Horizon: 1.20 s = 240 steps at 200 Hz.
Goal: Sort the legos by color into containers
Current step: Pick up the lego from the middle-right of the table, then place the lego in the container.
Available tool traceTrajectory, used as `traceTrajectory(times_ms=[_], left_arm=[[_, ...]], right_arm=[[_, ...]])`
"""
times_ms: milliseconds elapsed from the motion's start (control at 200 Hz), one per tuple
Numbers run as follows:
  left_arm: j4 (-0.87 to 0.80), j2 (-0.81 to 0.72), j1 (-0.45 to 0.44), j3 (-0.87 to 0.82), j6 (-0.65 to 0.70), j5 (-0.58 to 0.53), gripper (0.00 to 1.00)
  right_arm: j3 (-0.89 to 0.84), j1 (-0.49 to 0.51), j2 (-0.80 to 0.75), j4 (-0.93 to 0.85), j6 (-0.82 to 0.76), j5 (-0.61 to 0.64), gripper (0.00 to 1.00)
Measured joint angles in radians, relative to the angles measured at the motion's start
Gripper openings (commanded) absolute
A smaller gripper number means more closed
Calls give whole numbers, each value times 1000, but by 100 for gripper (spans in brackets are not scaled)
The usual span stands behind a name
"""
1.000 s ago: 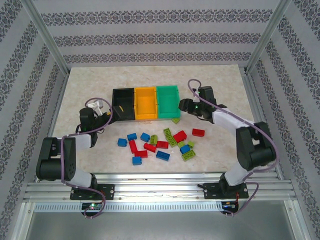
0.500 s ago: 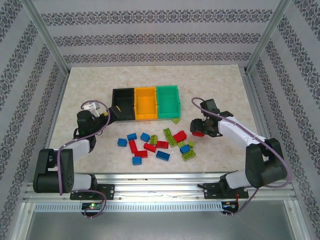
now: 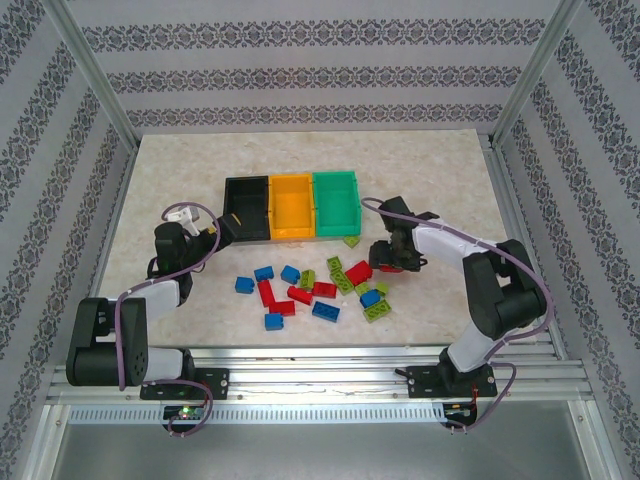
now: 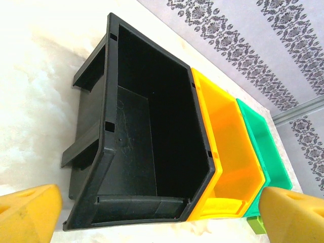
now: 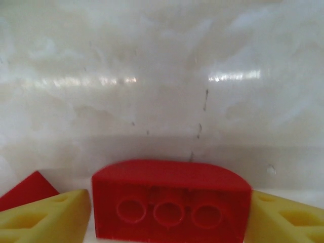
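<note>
Pale marbled tabletop point(image 3: 450, 170), patterned wallpaper walls point(image 3: 300, 40) around it. Three joined open rectangular plastic bins sit mid-table: black bin point(image 3: 247, 186), orange-yellow bin point(image 3: 291, 180), green bin point(image 3: 335, 178). Small studded plastic bricks point(image 3: 310, 285) in red, blue and lime lie scattered at 6 o'clock of the bins. Left gripper point(image 4: 159, 212) at 9 o'clock of the black bin, jaws spread wide, nothing between. Right gripper point(image 5: 169, 217) at 3 o'clock of the scatter, jaws closing on the ends of a red studded brick point(image 5: 171, 195) on the table.

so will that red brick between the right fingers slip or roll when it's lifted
Probably stiff: the red brick looks like hard moulded plastic. Might roll a little, as it has a rounded side. Its smooth sides might slip between the fingers of the right gripper.
</note>
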Motion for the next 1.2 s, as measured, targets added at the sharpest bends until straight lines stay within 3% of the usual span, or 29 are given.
traceTrajectory(times_ms=[145,390,580,864,969,1114,1199], left_arm=[[0,11,0,-2,0,0,100],[0,24,0,-2,0,0,100],[0,27,0,-3,0,0,100],[0,27,0,-4,0,-4,99],[0,27,0,-4,0,-5,100],[0,27,0,-4,0,-5,100],[0,27,0,-4,0,-5,99]], right_arm=[[1,5,-6,1,-3,8,57],[69,25,-18,-14,-3,11,58],[259,59,5,-3,-6,-8,60],[615,116,250,3,-33,-27,60],[708,117,326,-19,-44,-30,65],[785,117,380,-45,-61,-30,81],[785,122,378,-53,-66,-26,82]])
